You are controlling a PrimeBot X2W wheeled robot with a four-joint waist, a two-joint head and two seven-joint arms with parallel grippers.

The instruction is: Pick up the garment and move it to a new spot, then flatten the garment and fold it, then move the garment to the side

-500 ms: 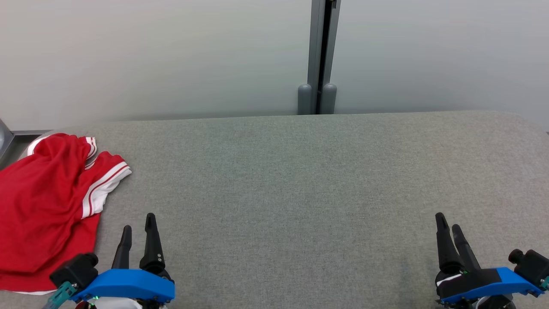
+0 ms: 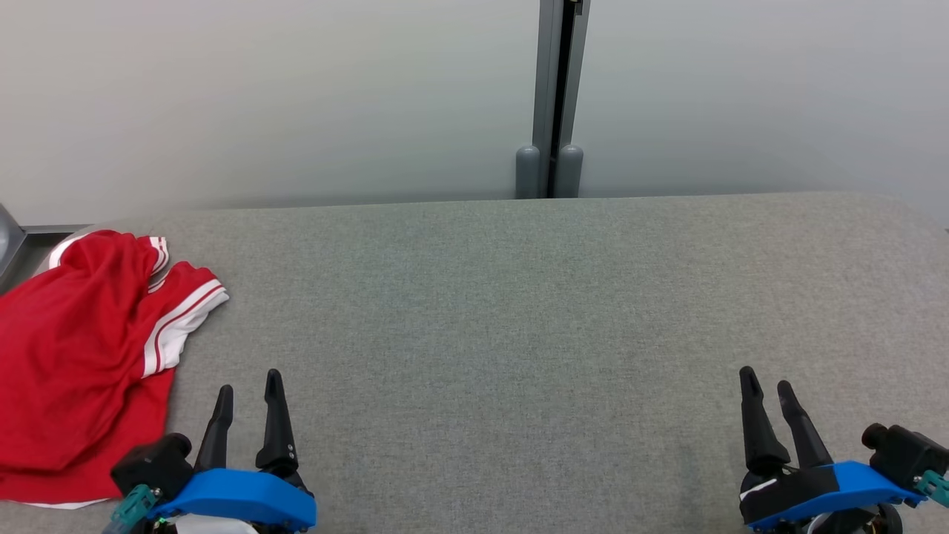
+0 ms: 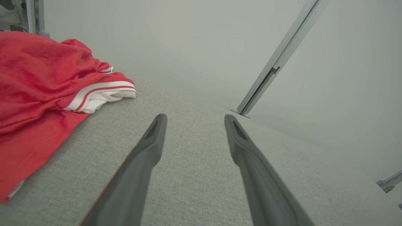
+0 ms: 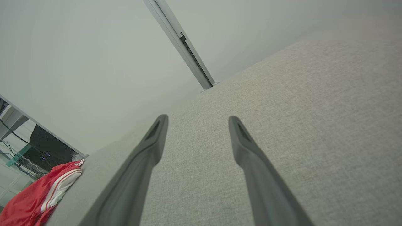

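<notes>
The crumpled red fabric garment (image 2: 74,356) with white-striped trim lies bunched at the far left edge of the grey cloth-covered tabletop (image 2: 504,334). It is just to the left of the left gripper (image 2: 250,381) and well apart from the right gripper (image 2: 766,378). Both grippers hang over bare cloth, their fingers spread wide and holding nothing. Since the earlier frame each gripper has shifted slightly inward toward the tabletop's middle, and the garment has not moved.

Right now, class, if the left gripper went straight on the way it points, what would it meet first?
The left gripper would probably meet grey table; the red garment lies to its left. Depth unclear.
</notes>
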